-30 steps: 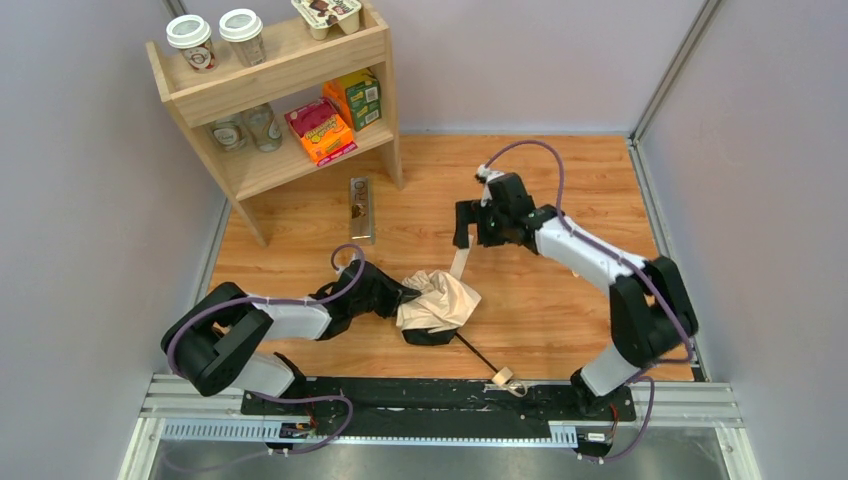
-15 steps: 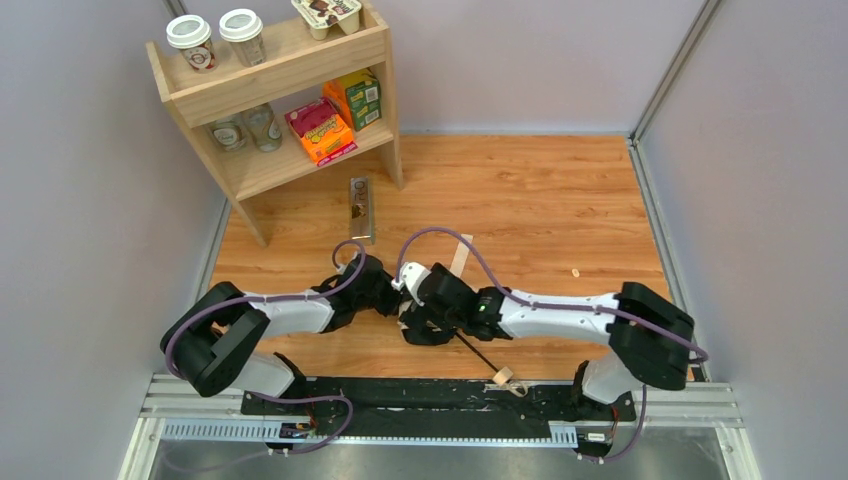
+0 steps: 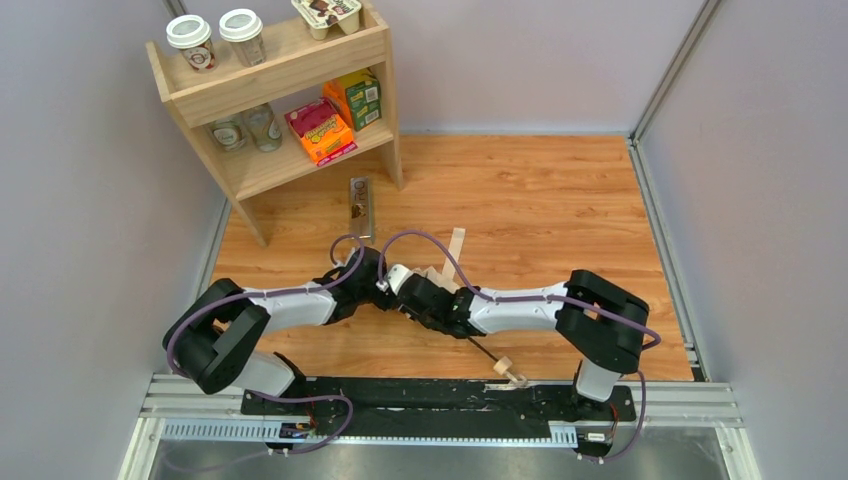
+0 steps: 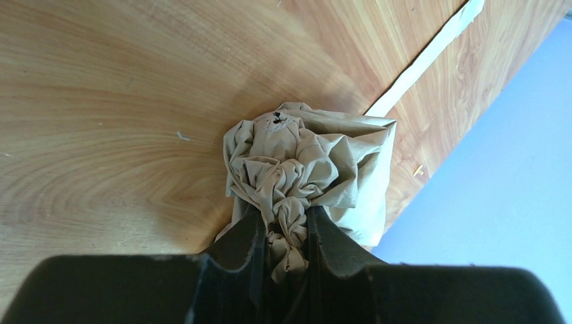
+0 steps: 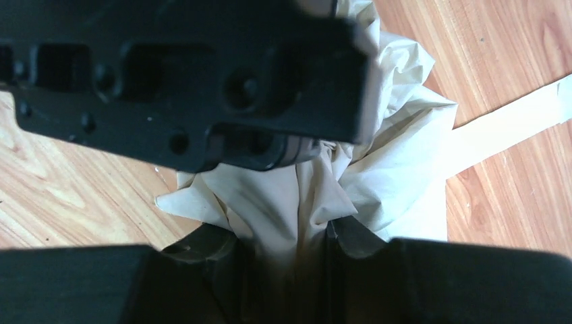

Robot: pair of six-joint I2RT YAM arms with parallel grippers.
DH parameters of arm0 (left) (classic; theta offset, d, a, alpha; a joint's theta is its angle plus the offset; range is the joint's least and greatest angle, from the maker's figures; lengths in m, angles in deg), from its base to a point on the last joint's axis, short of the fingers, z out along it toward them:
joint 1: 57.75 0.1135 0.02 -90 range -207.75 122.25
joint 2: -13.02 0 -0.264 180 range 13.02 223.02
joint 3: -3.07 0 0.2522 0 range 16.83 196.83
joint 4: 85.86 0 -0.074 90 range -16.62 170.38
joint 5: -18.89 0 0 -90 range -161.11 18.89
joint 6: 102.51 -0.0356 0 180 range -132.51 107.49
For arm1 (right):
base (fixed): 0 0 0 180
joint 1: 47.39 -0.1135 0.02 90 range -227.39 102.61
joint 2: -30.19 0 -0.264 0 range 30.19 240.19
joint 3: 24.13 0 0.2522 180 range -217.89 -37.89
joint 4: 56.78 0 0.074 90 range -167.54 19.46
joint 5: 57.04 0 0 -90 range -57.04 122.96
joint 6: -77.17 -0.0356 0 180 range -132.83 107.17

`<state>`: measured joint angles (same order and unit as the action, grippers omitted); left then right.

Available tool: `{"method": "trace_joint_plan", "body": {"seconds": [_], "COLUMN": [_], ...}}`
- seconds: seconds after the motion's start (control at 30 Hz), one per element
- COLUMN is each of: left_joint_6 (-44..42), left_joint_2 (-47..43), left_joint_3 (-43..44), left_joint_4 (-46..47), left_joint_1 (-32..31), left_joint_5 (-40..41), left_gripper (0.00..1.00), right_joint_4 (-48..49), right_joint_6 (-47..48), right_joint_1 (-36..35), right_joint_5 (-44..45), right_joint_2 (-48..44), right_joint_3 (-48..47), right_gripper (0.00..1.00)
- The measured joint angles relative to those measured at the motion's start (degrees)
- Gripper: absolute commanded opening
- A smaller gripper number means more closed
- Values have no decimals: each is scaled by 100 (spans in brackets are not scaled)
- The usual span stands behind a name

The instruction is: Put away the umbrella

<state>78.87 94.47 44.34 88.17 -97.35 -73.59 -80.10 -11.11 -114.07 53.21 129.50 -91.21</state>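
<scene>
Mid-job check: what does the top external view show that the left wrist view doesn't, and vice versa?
Only the top external: the umbrella's black shaft and wooden knob handle lying toward the near edge, the right arm reaching across, and the shelf. Only the left wrist: the left gripper pinching a bunched fold of the beige canopy. Both: the wooden table and the pale strip beside the canopy.

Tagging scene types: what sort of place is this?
Probably a lab test booth, loosely staged like a home: plain grey partition walls, a wood-grain tabletop, and a small shelf holding cups and snack boxes.
</scene>
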Motion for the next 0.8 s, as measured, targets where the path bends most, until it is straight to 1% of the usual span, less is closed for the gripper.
{"method": "trace_joint_plan", "body": {"seconds": [0.07,0.1,0.13,0.17,0.2,0.23,0.27,0.4,0.6,0.7,0.8], "left_joint_6": [4,4,-13,-31,-66,-146,-251,-708,-1541,-1770,-1825], "left_joint_2": [7,11,17,22,31,33,33,-166,-855,-1067,-1126], "left_joint_3": [20,22,24,24,24,24,17,-94,-398,-400,-400], "left_joint_4": [-24,-22,-9,13,39,57,85,313,350,323,278], "left_joint_1": [4,4,20,46,85,127,173,382,581,590,595], "left_joint_5": [33,48,61,61,57,50,50,2,-59,-111,-208], "left_gripper": [1,12,19,37,45,67,77,79,79,79,80], "right_joint_4": [-4,-11,-28,-22,-15,17,57,457,1180,1416,1554], "right_joint_6": [-7,-22,-35,-37,-39,-42,-72,-400,-933,-1185,-1384], "right_joint_1": [66,122,203,299,407,496,608,1167,1790,2096,2319], "right_joint_5": [-111,-216,-389,-595,-813,-999,-1220,-2485,-4155,-4852,-5447], "right_joint_2": [2,2,7,15,26,35,42,109,304,420,549], "right_joint_3": [-11,-22,-44,-59,-76,-81,-87,-46,92,138,146], "right_gripper": [7,2,0,0,0,0,0,0,0,0,0]}}
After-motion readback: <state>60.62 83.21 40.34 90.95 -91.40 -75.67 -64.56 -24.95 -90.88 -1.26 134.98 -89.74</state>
